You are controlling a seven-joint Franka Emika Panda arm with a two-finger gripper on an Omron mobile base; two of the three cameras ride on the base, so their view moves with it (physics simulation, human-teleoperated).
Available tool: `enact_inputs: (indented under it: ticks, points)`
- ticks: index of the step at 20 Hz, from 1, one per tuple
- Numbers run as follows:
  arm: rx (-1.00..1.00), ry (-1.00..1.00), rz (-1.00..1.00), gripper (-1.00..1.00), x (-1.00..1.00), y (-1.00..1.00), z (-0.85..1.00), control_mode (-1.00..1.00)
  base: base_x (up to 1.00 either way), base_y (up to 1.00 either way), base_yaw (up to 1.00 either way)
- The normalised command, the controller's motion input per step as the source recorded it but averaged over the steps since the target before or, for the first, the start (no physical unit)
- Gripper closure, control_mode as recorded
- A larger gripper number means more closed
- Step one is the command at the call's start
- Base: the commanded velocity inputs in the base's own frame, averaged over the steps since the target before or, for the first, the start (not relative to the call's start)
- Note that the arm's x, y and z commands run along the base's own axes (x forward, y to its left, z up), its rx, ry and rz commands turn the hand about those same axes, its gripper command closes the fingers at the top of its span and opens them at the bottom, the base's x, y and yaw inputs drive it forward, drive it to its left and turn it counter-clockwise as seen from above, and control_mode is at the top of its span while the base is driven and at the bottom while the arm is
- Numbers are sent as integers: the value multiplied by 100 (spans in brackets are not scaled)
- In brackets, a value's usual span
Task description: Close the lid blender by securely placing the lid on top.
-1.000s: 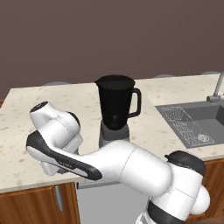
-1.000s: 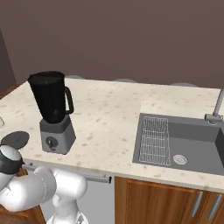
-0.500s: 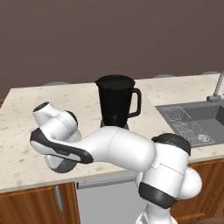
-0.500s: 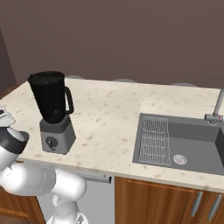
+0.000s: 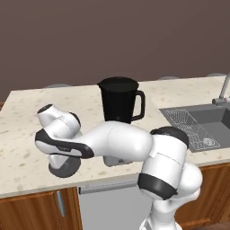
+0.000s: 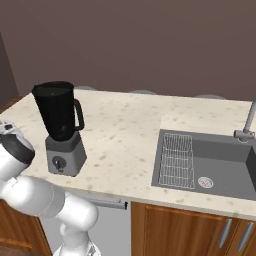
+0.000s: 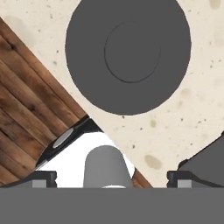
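The lid (image 7: 128, 52), a flat dark grey disc with a raised round centre, lies on the speckled counter near its front edge. Its rim (image 5: 64, 170) peeks out under my hand. My gripper (image 7: 111, 178) hangs above the lid, pointing down, open, its fingertips (image 7: 43, 177) set wide apart with nothing between them. The blender (image 5: 118, 98) stands to the right of the lid, a black jar with an open mouth and a side handle. Its grey base (image 6: 64, 155) carries a round knob. My arm hides the lid in the right base view.
The counter's front edge (image 7: 100, 129) runs just beside the lid, with the wooden floor (image 7: 26, 109) below it. A sink (image 6: 210, 160) with a wire rack (image 6: 177, 160) and a faucet (image 6: 248, 125) lies to the right of the blender.
The arm has folded further over the counter's left front, and the hand has shifted slightly over the lid. The lid and the blender have stayed where they were.
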Motion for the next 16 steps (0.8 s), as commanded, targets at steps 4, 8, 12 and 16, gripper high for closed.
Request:
enact_inputs:
  ticks: [4,8,12,16]
  points:
    - [0,0,0,-100,23,0,-26,-100,0,0,0]
    - [0,-3,0,-100,7,0,-31,-100,0,0,0]
    - [4,-6,0,-100,1,1,-24,-100,0,0,0]
    - [5,-2,0,-100,6,5,-5,-100,0,0,0]
